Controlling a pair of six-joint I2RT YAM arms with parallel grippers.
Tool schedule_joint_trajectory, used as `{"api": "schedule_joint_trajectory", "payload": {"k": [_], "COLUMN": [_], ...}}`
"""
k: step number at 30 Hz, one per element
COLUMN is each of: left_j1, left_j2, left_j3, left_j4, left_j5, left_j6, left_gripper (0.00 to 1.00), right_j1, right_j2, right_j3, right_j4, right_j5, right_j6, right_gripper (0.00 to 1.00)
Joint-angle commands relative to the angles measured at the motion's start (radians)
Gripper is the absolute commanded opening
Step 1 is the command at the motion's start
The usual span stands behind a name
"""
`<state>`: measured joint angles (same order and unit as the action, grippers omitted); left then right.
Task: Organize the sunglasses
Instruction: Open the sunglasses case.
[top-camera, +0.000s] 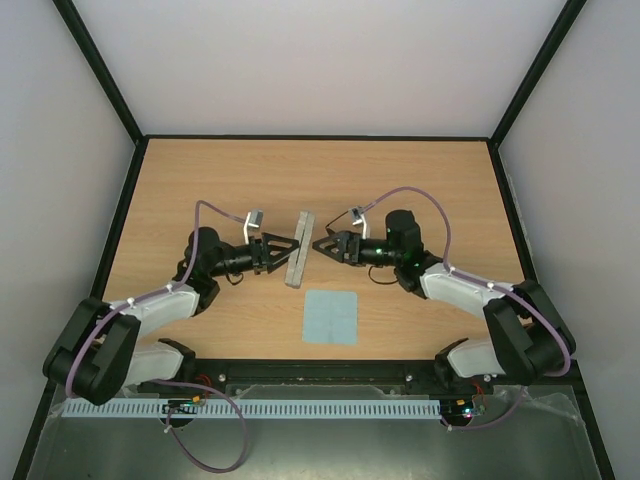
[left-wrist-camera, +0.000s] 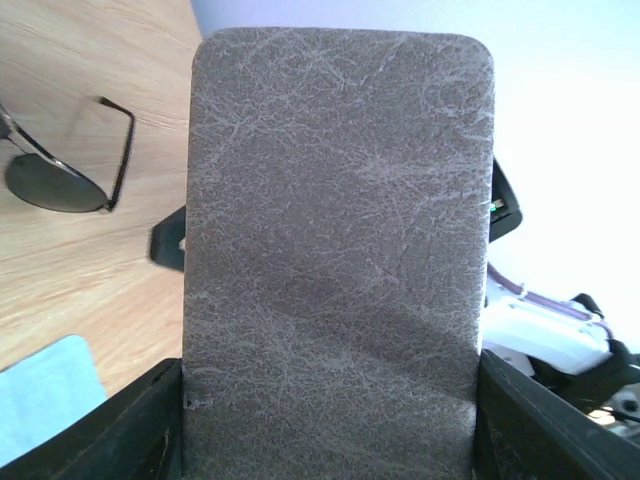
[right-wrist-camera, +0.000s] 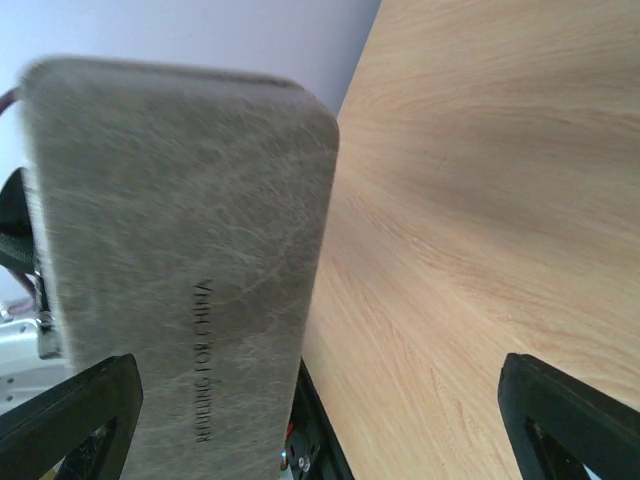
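The grey case (top-camera: 298, 248) is held closed in the air above the middle of the table. My left gripper (top-camera: 283, 252) is shut on it. In the left wrist view the case (left-wrist-camera: 335, 260) fills the gap, with a black finger against each side. The sunglasses (left-wrist-camera: 60, 175), with a thin dark frame and dark lenses, lie on the wood beyond the case at the upper left of that view. My right gripper (top-camera: 322, 243) faces the case's other side and is wide open. In its own view the case (right-wrist-camera: 180, 260) is close ahead on the left, and the right gripper (right-wrist-camera: 320, 410) holds nothing.
A light blue square cloth (top-camera: 330, 317) lies flat near the front edge, below the case; its corner (left-wrist-camera: 45, 405) shows in the left wrist view. Black frame rails and pale walls border the wooden table (top-camera: 420, 180).
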<state>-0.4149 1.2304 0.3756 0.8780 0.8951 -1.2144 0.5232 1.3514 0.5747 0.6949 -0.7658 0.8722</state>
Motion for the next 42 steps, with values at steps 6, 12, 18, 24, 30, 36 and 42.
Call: {"api": "schedule_joint_trajectory", "payload": {"k": [6,12,18,24,30,36,42], "left_j1": [0.005,0.005,0.002,-0.005,-0.013,-0.023,-0.032], "left_j2": [0.078,0.090,0.093,0.105,0.113,0.125,0.141], "left_j3": [-0.039,-0.040,-0.040,-0.038,-0.039,-0.037,-0.037], "left_j4": [0.394,0.401,0.401,0.407,0.415,0.418,0.423], "left_j5": [0.072,0.068,0.063,0.059,0.056,0.051,0.047], "left_j6": [-0.190,-0.192,-0.191,-0.188,-0.189,-0.186,-0.179], "left_gripper": [0.39,0.39,0.38,0.38,0.38,0.38,0.38], "right_j1": [0.044,0.045,0.056,0.077,0.090,0.100,0.110], "right_j2": [0.016,0.007,0.038,0.069,0.097,0.127,0.153], "right_j3": [-0.023,-0.064,-0.058,-0.042,-0.033,-0.026,-0.022], "right_j4": [0.195,0.329,0.359,0.385,0.397,0.436,0.472], "right_j5": [-0.038,-0.047,-0.050,-0.045,-0.038,-0.041,-0.046], "right_j6": [0.050,0.119,0.137,0.149,0.156,0.180,0.198], "right_gripper": [0.99,0.99,0.99,0.99,0.99,0.96,0.80]}}
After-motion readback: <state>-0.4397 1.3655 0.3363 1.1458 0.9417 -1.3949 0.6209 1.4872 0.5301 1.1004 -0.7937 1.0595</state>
